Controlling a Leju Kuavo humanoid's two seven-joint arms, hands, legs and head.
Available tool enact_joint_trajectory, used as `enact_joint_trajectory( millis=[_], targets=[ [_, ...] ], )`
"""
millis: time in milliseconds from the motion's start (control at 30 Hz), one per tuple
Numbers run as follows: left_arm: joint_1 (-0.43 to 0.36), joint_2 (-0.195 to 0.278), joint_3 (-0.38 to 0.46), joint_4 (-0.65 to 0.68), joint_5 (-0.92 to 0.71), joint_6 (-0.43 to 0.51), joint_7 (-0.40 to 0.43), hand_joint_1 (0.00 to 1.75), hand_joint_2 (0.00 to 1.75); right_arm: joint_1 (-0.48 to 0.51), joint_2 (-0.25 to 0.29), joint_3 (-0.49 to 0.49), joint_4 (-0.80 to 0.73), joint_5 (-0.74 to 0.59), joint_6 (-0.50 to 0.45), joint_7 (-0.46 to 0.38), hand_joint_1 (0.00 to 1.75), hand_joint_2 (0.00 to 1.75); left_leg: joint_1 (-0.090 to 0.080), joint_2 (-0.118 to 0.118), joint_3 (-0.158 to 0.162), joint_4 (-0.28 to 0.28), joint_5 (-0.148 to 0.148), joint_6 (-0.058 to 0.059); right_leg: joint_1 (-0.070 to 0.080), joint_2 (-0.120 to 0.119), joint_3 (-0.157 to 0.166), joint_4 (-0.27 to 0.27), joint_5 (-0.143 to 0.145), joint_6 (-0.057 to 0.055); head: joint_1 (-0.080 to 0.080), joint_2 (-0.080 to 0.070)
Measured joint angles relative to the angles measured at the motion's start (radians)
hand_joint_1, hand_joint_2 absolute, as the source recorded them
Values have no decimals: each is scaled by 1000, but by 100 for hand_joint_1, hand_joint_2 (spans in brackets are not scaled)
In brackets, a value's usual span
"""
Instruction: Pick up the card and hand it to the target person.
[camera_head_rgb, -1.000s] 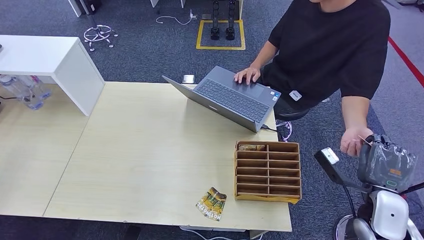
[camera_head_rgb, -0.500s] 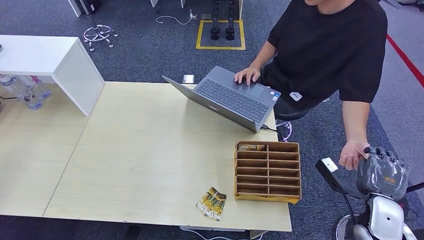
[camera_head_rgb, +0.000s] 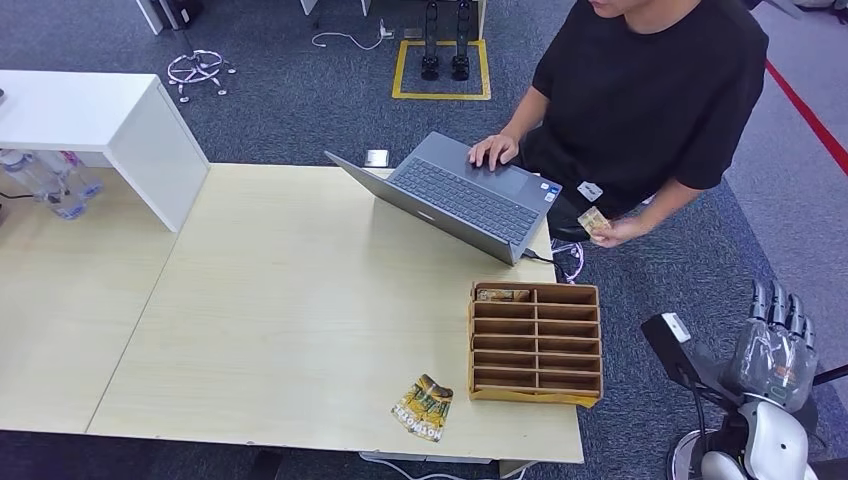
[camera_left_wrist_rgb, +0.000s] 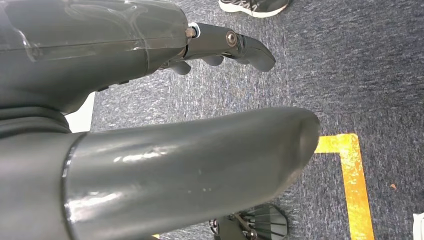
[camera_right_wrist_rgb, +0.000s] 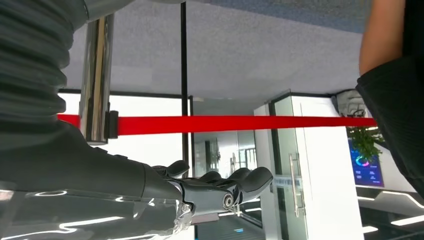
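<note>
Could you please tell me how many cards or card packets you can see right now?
3: one card in the person's hand, one in the top-left slot of the wooden organizer at, and one packet lying on the table. Other slots look empty.

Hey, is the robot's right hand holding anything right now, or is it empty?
Empty. The right robot hand has its fingers straight and apart with nothing in them; the person's hand beside the laptop holds the card.

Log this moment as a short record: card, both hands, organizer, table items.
card: in the person's hand, beside the laptop
right hand: holds nothing, fingers apart, off the table's right edge
left hand: holds nothing, over carpet
organizer: on table, one packet in top-left slot
packet: lies on table left of organizer
</note>
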Motion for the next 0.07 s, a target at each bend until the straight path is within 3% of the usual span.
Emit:
enact_joint_trajectory(
  millis=[67],
  targets=[
    [0,0,0,0,0,0,0,0,0,0,3,0,-1,-8,-4,-1,0,175,0,0,0,0,0,0,0,0,0,0,0,0,0,0]
  ],
)
